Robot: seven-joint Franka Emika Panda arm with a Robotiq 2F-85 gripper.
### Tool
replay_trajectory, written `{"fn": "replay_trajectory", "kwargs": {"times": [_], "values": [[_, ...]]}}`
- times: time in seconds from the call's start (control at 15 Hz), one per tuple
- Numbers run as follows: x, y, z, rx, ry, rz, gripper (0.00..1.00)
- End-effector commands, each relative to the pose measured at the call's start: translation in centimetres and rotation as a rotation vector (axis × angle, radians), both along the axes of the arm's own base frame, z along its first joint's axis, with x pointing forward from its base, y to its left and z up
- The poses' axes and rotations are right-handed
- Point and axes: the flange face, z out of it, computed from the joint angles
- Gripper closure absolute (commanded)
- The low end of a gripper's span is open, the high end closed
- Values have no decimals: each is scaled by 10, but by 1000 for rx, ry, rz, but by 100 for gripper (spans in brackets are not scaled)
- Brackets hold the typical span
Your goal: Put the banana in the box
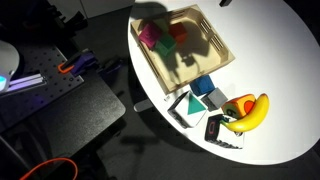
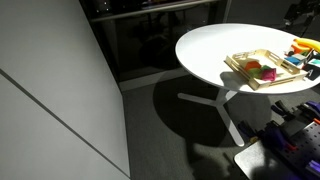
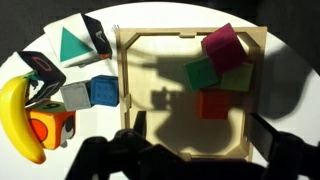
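Note:
The banana (image 3: 18,115) lies on the white table to the left of the box, curved and yellow with a dark tip, beside an orange-and-yellow cube (image 3: 50,128). It shows in both exterior views (image 1: 252,112) (image 2: 304,45). The box (image 3: 125,90) is a shallow light-wood tray holding magenta, green and red cubes; it also shows in both exterior views (image 1: 215,50) (image 2: 243,67). My gripper (image 3: 200,135) hangs above the near part of the box, its dark fingers spread wide and empty. Its shadow falls on the box floor.
Between banana and box lie a blue cube (image 3: 103,90), a grey cube (image 3: 75,95), a white block with a green triangle (image 3: 72,45) and black-and-white patterned blocks (image 3: 40,65). The round table's edge (image 1: 150,95) is near the box. A dark bench (image 1: 60,105) stands beside the table.

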Motion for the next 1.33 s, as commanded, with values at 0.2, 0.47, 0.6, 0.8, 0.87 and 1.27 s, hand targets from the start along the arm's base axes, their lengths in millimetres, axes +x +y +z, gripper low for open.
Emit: {"fn": "replay_trajectory", "kwargs": {"times": [0.2,0.47,0.6,0.8,0.87,1.27], "values": [[10,-47,4,-97,19,60,0],[6,-42,-1,-74,19,54,0],[7,-42,0,-74,18,54,0],[7,-42,0,-75,18,54,0],[7,-42,0,-75,18,54,0],[15,-63,-20,-100,29,-7,0]]}}
